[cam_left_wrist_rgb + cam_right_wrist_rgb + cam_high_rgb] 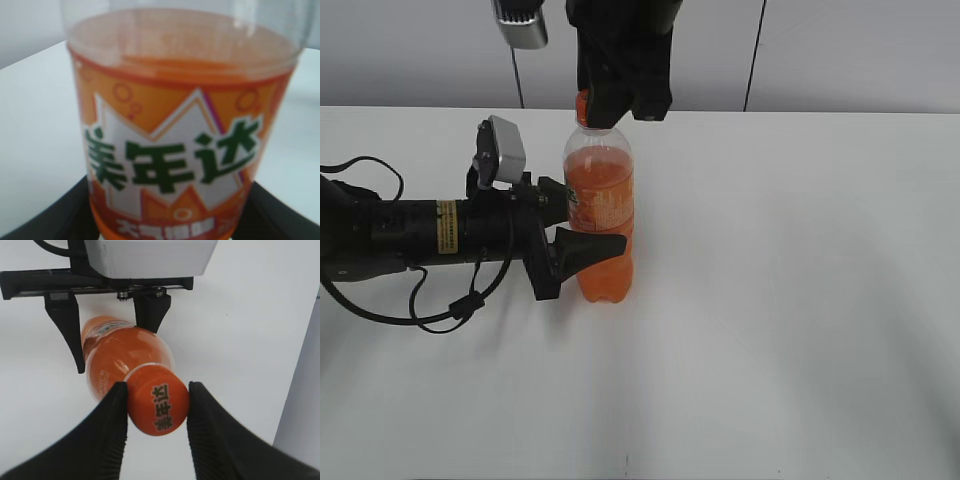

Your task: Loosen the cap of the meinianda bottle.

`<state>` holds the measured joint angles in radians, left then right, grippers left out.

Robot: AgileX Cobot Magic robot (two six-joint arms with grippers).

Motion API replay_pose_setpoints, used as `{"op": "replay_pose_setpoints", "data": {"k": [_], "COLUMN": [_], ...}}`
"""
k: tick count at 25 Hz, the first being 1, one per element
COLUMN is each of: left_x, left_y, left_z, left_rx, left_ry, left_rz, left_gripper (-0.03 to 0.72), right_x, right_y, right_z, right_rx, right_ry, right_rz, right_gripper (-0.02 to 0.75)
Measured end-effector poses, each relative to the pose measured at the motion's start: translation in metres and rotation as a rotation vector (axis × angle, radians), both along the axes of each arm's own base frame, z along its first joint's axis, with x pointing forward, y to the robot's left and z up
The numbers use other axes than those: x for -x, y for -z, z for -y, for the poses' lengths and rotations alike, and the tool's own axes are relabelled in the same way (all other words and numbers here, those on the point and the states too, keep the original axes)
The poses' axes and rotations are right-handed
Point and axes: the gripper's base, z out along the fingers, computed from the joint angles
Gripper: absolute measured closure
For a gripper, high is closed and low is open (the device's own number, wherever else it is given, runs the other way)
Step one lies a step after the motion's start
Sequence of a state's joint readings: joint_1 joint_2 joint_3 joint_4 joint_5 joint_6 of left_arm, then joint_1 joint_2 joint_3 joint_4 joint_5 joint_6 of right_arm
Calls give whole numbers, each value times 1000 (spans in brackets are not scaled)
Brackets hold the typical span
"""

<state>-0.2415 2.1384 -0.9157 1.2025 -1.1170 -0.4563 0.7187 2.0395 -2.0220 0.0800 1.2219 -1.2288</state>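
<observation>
The meinianda bottle (600,215) stands upright on the white table, full of orange soda. My left gripper (582,232) comes in from the left and is shut on the bottle's label band (175,160), one finger on each side. My right gripper (612,100) hangs from above and is shut on the orange cap (582,104). In the right wrist view both black fingers press the sides of the cap (159,406), which bears dark characters on top; the gripper (156,402) is seen from above, with the bottle (120,360) and the left gripper's jaws below.
The white table (790,300) spreads to the right and front of the bottle. The left arm and its black cables (440,300) lie across the left side. A grey wall with dark seams (752,55) stands behind.
</observation>
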Motion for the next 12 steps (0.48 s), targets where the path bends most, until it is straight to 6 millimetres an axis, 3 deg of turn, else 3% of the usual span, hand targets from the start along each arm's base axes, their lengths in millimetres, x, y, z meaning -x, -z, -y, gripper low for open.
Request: {"op": "replay_pose_setpoints", "data": {"k": [6,9,12], "left_x": [0,0,0], "left_y": [0,0,0], "left_z": [0,0,0], "left_rx": [0,0,1], "left_ry": [0,0,0], "left_rz": [0,0,0], "left_gripper": [260,260,260], "right_x": [0,0,1], "right_y": [0,0,-5], "right_z": [0,0,2], "right_rx": [-10,-29,-40], "right_ry": [36,108,126], "right_rz": [-11,-36,-33], "right_gripper": [451,367,227]}}
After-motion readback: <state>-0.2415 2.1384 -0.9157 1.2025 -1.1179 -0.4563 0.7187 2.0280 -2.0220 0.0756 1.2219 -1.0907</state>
